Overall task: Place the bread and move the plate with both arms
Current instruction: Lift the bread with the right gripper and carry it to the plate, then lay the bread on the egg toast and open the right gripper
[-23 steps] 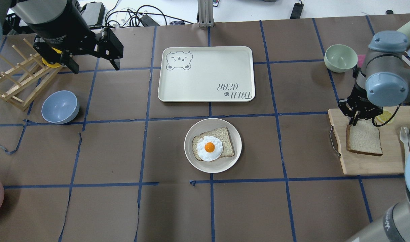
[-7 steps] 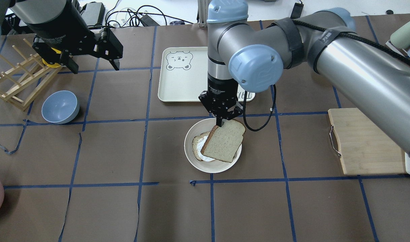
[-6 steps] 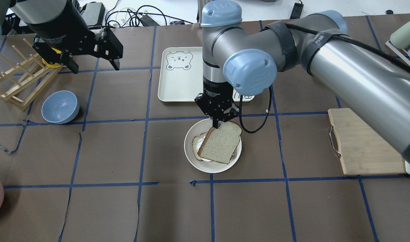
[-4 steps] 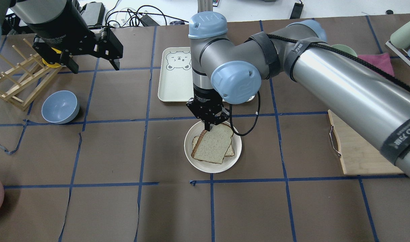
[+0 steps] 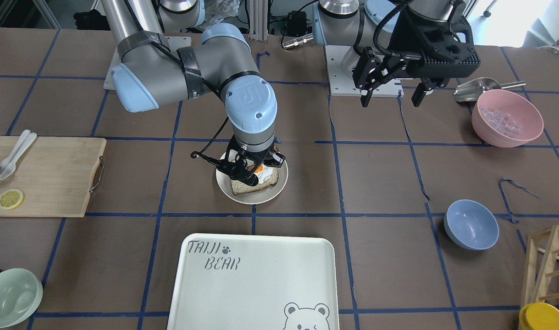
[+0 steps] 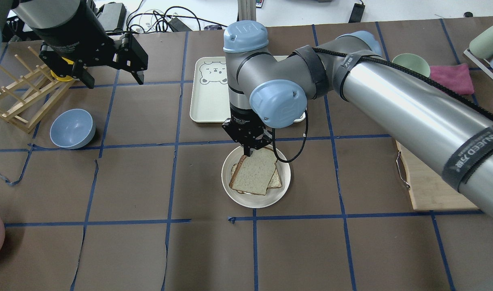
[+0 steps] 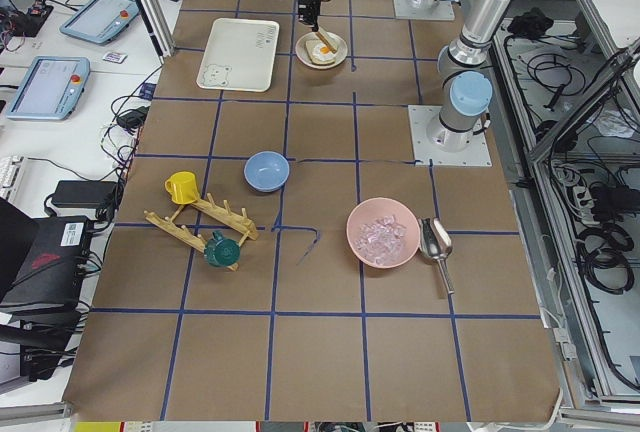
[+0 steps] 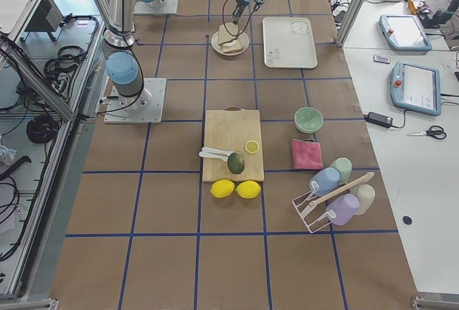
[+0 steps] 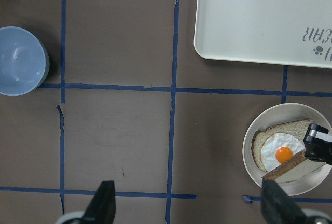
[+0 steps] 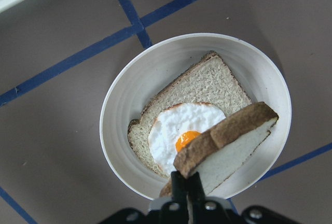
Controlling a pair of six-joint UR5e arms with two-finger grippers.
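Observation:
My right gripper (image 6: 250, 152) is shut on the crust edge of the pale bread (image 6: 252, 176) and holds it tilted just over the round cream plate (image 6: 284, 184). On the plate lies a darker slice with a fried egg (image 10: 187, 130). In the right wrist view the bread (image 10: 233, 141) hangs from the gripper (image 10: 187, 182) above the egg, and the plate's rim (image 10: 111, 130) shows around it. My left gripper (image 6: 115, 81) is open and empty, high over the table's far left. Its wrist view shows the plate (image 9: 252, 154) at lower right.
The bear-print tray (image 6: 210, 97) lies just behind the plate. A blue bowl (image 6: 72, 128) and a wooden rack (image 6: 20, 97) stand at left. A cutting board (image 6: 432, 186) and a green bowl (image 6: 410, 62) are at right. A pink bowl (image 5: 506, 118) sits near the left arm's base.
My right arm has carried the bread from the cutting board to over the plate, then shifted it left and lowered it over the egg toast. The left arm has not moved.

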